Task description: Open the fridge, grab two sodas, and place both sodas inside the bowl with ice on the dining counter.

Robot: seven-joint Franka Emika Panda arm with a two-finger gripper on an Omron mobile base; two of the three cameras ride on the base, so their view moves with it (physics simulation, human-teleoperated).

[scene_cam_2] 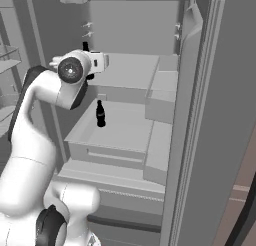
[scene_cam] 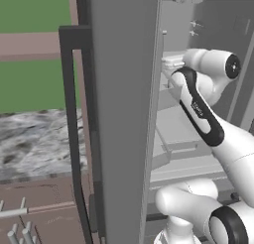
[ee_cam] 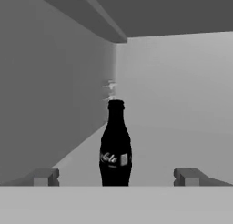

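Inside the fridge (scene_cam_2: 200, 115), the tool (ee_cam: 116, 176) gapes level toward 1 soda (ee_cam: 115, 145).

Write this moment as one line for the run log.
fridge: open | hand: open, empty, aimed at upper-shelf soda | second soda: upright, lower shelf | stage: reaching for first soda

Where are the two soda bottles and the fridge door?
Upper soda bottle (ee_cam: 115, 150): hand view, on its belly.
Lower soda bottle (scene_cam_2: 100, 115): right base view, mid-body.
Fridge door (scene_cam: 121, 114): left base view, outer face.
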